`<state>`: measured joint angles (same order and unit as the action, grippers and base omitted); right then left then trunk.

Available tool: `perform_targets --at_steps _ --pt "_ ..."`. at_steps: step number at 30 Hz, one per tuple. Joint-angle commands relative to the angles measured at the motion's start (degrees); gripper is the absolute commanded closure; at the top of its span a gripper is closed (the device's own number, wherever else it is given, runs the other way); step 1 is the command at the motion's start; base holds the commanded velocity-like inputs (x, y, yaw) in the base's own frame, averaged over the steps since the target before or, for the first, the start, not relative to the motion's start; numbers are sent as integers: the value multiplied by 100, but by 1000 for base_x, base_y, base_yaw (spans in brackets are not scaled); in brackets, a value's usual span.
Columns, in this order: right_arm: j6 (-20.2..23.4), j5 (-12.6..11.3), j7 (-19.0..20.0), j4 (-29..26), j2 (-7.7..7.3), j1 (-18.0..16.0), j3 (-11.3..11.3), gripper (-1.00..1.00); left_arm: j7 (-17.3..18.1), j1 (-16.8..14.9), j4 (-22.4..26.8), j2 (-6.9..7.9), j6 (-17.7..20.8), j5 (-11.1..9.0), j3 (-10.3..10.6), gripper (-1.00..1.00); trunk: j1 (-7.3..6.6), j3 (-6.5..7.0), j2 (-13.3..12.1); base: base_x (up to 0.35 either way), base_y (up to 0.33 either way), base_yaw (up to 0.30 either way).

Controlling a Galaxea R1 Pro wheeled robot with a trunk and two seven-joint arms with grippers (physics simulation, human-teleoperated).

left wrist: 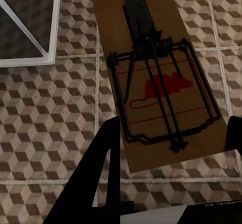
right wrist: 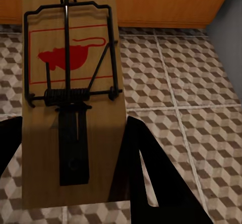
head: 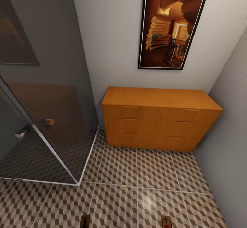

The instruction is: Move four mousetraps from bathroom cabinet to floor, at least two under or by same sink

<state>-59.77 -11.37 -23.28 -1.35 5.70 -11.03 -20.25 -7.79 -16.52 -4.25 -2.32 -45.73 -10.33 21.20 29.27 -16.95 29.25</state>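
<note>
Two mousetraps showed at the bottom edge of the head view: one mousetrap [head: 84, 221] on the robot's left side, a second mousetrap [head: 166, 222] on the right, both cut off by the frame, over the bathroom floor [head: 137, 183] with its cube-pattern tiles. Orange-brown cabinet [head: 159, 121] stood against the back wall, all drawers shut, flat top bare. Framed picture [head: 173, 24] hung above it. Glass shower screen [head: 44, 118] with a round knob [head: 49, 121] stood on the left side.

Left wrist view: left tool [left wrist: 171, 178] gripped the mousetrap [left wrist: 159, 77] between its dark fingers [left wrist: 98, 183], closed on the board's near end. Board faced up, red mouse print and dark wire spring visible, held above the tiled floor [left wrist: 45, 113]. White shower frame corner [left wrist: 50, 32] lay beside it.

Right wrist view: right tool [right wrist: 70, 183] was clamped on the other mousetrap [right wrist: 70, 98], one finger [right wrist: 151, 183] against the board's edge, the other at the frame's edge. Trap faced up, red mouse print visible, over the tiles [right wrist: 186, 82]. Cabinet base [right wrist: 166, 2] was near, just beyond the trap's far end.
</note>
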Motion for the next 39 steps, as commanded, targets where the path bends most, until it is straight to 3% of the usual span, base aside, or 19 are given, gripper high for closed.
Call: perform_targets --at_steps 1,39 --pt "-23 -69 17 4 1 -4 -49 100 -21 -9 -25 -5 -32 -30 51 100 2 1 8 0 0 0" --pt "-23 -71 17 9 -13 -4 -49 100 -21 -9 -29 -8 -33 -30 51 100 2 356 8 0 0 0"
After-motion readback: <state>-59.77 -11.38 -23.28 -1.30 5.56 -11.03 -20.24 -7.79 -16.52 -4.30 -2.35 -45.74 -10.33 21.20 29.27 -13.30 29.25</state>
